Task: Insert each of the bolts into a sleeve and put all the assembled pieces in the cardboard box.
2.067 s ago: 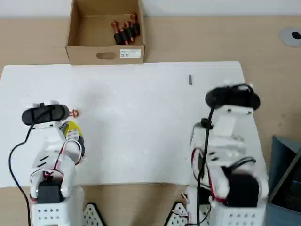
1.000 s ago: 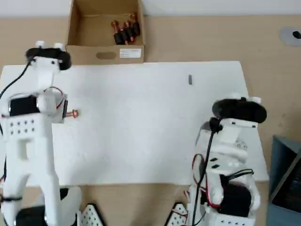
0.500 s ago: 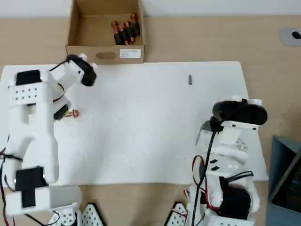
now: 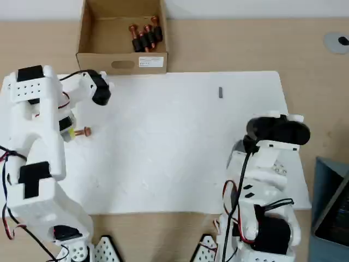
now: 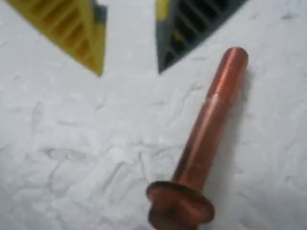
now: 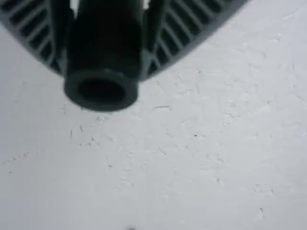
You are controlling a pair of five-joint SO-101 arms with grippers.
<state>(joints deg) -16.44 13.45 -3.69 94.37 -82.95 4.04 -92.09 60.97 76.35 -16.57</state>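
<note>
The bolt [image 4: 83, 131] at mid-left of the frame is seen beside the empty, open left gripper [image 5: 129, 71] and could be knocked rolling by an off-centre close; a sleeve [image 6: 101, 91] is clamped in the right gripper [image 6: 103, 57]

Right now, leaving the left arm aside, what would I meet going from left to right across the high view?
Loose copper bolt → assembled pieces inside the cardboard box → small dark piece on the white mat → right arm, its jaws holding a sleeve → grey disc.
</note>
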